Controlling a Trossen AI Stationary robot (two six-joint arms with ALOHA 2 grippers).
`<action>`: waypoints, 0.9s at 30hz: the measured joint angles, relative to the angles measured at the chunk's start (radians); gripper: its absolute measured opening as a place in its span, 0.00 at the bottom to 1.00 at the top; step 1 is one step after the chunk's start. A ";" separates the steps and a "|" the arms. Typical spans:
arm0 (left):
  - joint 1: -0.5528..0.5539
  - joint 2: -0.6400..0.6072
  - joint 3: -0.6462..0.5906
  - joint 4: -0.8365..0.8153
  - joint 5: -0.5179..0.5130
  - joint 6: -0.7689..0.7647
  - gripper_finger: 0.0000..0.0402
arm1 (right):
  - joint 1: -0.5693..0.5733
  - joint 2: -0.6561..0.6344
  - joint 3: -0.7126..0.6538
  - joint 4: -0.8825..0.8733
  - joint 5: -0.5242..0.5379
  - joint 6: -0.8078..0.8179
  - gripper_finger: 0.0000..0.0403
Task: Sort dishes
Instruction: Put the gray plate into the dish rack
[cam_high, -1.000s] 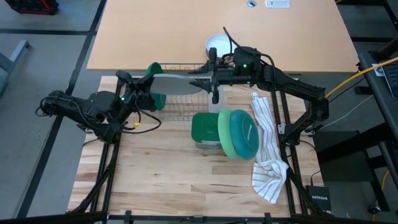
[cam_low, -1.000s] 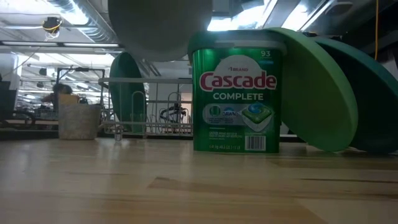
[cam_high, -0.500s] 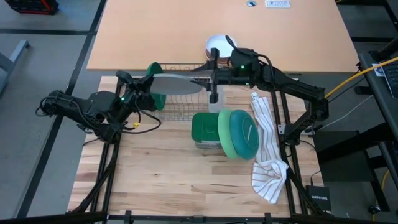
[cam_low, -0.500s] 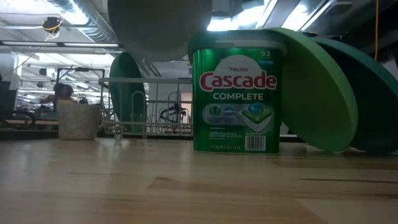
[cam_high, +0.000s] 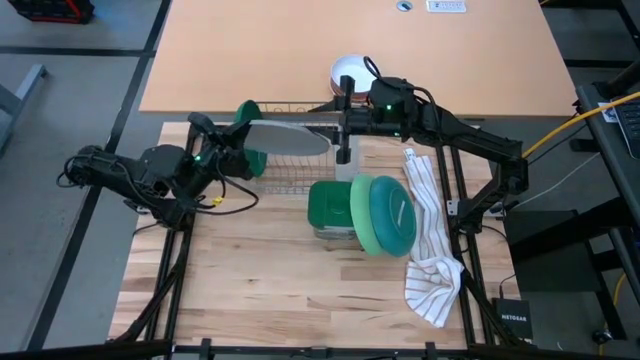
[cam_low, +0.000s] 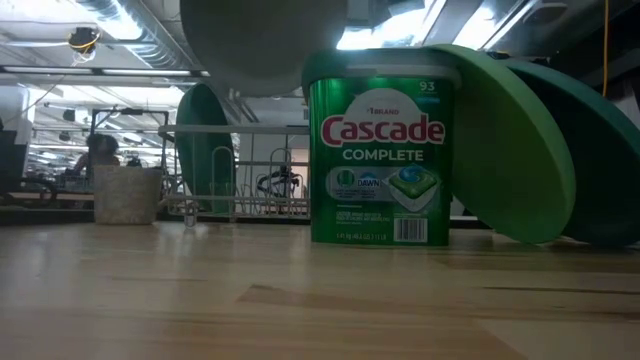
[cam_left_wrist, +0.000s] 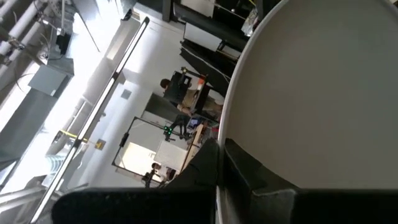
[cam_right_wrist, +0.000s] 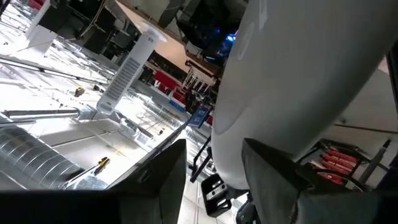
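The worktop's (cam_high: 260, 290) near part lies bare. Mid-table, light green plate (cam_high: 366, 215) and teal plate (cam_high: 395, 212) lean on the Cascade tub (cam_high: 328, 208). Farther back, above the wire rack (cam_high: 290, 165), left gripper (cam_high: 243, 130) clamps the grey plate's rim and right gripper (cam_high: 335, 122) is part open at the opposite rim.

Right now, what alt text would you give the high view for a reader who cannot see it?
The left pincer holds a grey plate edge-on above a wire dish rack; the right pincer is part open by its far rim. Nearby, light green and teal plates lean on a green tub.
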 joint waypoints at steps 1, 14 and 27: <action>0.001 0.000 0.000 -0.002 -0.003 0.000 0.00 | 0.000 0.000 0.000 0.000 -0.011 0.004 0.41; 0.001 0.000 0.000 -0.029 -0.017 -0.007 0.00 | 0.000 0.000 0.000 0.112 -0.102 0.080 0.41; 0.002 0.000 0.000 -0.021 -0.015 -0.011 0.00 | 0.013 0.000 0.000 -0.023 -0.095 0.082 0.41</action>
